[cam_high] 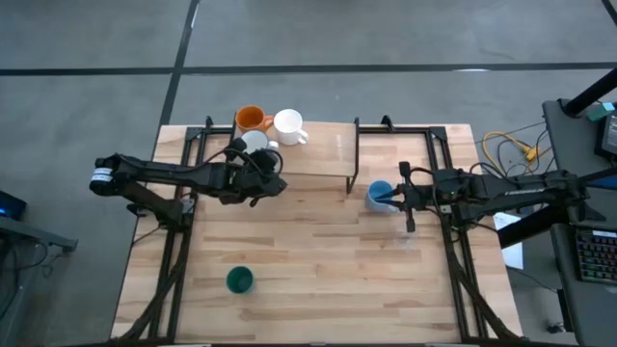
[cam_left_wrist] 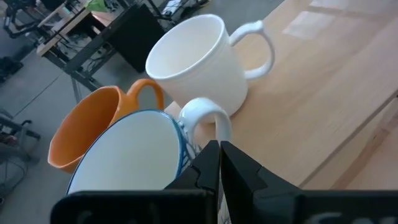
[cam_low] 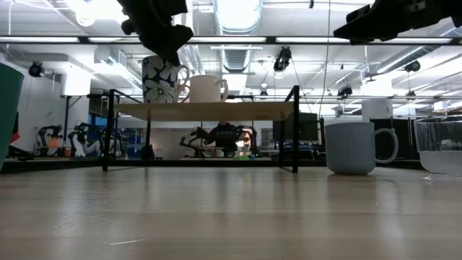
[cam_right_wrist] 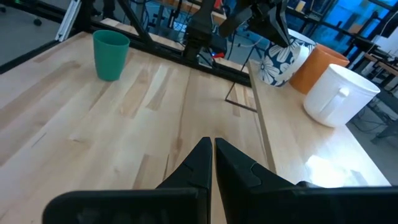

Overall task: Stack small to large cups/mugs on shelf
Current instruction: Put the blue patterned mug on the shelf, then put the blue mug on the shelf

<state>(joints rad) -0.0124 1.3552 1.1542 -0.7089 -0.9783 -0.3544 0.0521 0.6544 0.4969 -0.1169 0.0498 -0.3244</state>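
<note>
On the tabletop, the shelf is seen to carry three mugs clustered upright at its left end: the plain white mug, the orange mug and the white mug with dark markings, which is close to the shut, empty left pincer, handle turned towards it. Left on the tabletop are the light blue mug beside the closed, empty right pincer, the clear glass and the dark green cup, so roughly half is judged done.

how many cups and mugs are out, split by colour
orange mug: 1
plain white mug: 1
white mug with dark markings: 1
light blue mug: 1
dark green cup: 1
clear glass: 1
total: 6
</note>
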